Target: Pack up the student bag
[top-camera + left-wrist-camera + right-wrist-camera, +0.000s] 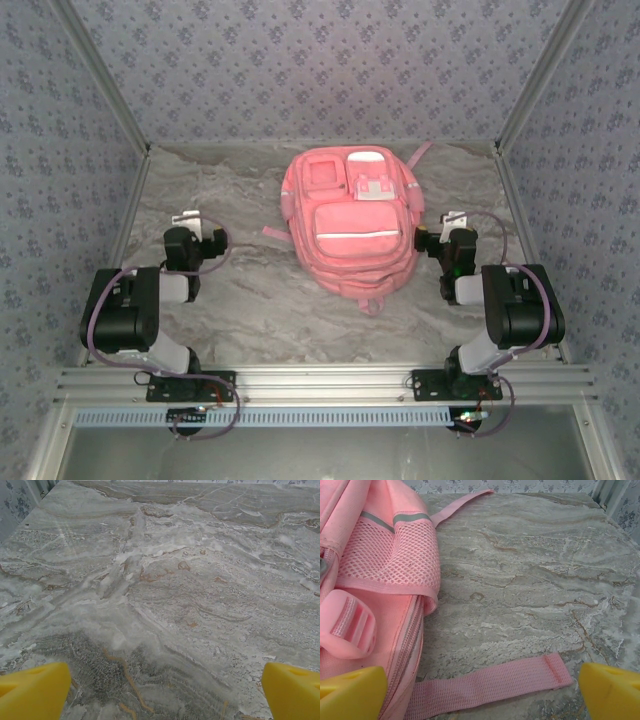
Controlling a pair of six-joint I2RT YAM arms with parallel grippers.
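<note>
Bag (352, 222) lying flat at the centre of the desk (250, 300), long axis near to far; right pincer (445, 240), wide open and empty, just beside its right flank, the equally open, empty left pincer (192, 240) well apart.

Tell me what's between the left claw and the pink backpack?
In the top view, just bare table between the left gripper and the student bag, besides its own side strap.

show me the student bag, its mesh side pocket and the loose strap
student bag (355, 255), top external view, front zip pocket
mesh side pocket (390, 555), right wrist view, middle of the netting
loose strap (490, 684), right wrist view, midway along it
</note>
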